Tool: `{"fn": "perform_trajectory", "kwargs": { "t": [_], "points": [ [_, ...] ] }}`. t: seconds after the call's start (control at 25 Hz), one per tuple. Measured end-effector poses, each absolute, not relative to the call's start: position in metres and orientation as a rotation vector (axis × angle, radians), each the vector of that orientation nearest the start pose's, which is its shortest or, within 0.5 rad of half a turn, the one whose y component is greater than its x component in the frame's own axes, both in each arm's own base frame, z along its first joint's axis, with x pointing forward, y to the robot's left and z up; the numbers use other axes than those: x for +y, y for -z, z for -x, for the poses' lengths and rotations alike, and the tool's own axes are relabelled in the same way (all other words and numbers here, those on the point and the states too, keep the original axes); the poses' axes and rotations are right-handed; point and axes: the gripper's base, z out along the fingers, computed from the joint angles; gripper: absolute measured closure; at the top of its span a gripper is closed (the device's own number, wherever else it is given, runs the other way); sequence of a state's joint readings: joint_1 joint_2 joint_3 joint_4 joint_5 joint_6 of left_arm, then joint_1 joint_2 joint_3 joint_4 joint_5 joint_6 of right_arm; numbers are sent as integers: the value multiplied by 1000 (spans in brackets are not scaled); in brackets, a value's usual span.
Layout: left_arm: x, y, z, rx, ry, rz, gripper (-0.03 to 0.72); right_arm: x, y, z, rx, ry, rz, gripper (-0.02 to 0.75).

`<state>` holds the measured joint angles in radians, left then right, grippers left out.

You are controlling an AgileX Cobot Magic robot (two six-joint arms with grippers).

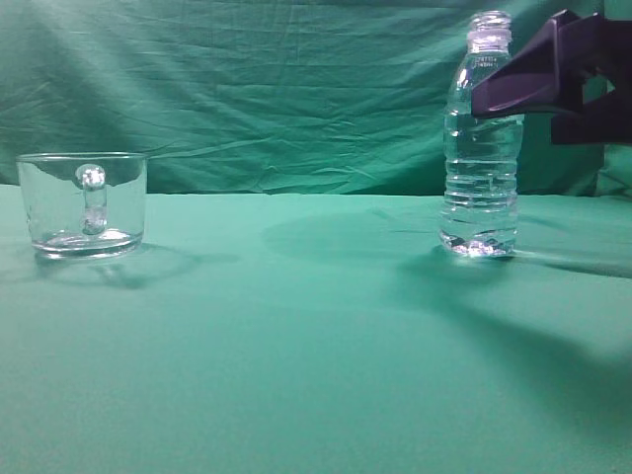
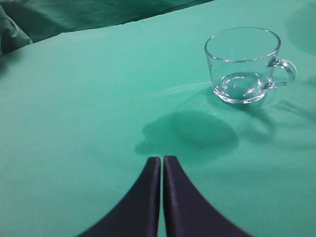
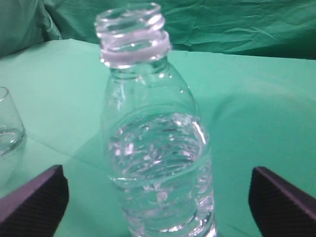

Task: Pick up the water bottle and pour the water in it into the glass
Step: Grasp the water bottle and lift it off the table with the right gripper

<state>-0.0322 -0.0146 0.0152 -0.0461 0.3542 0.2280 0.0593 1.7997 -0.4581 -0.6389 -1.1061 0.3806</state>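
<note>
The water bottle [image 1: 482, 148] stands upright and capless on the green cloth at the right; it fills the right wrist view [image 3: 153, 148]. The water [image 3: 158, 197] fills its ribbed lower body. My right gripper [image 1: 513, 89] is open, its dark fingers wide apart on either side of the bottle [image 3: 158, 197] and not touching it. The glass [image 1: 84, 202] stands at the far left, handle toward the camera; it also shows in the left wrist view [image 2: 244, 64]. My left gripper [image 2: 162, 160] is shut and empty, above bare cloth short of the glass.
A green cloth [image 1: 296, 336] covers the table, and a wrinkled green backdrop [image 1: 247, 79] hangs behind it. The glass edge [image 3: 7, 123] shows at the left of the right wrist view.
</note>
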Motion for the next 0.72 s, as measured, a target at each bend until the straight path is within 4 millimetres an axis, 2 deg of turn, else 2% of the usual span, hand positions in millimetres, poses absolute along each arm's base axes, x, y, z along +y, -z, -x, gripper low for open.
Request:
{"fn": "perform_trajectory", "kwargs": {
  "t": [0.36, 0.72],
  "points": [
    [-3, -177, -53, 1827, -92, -210, 688, 68, -123, -299, 1750, -595, 416, 52],
    [-3, -177, -53, 1827, -92, -210, 688, 83, -115, -311, 1739, -627, 470, 52]
  ]
}}
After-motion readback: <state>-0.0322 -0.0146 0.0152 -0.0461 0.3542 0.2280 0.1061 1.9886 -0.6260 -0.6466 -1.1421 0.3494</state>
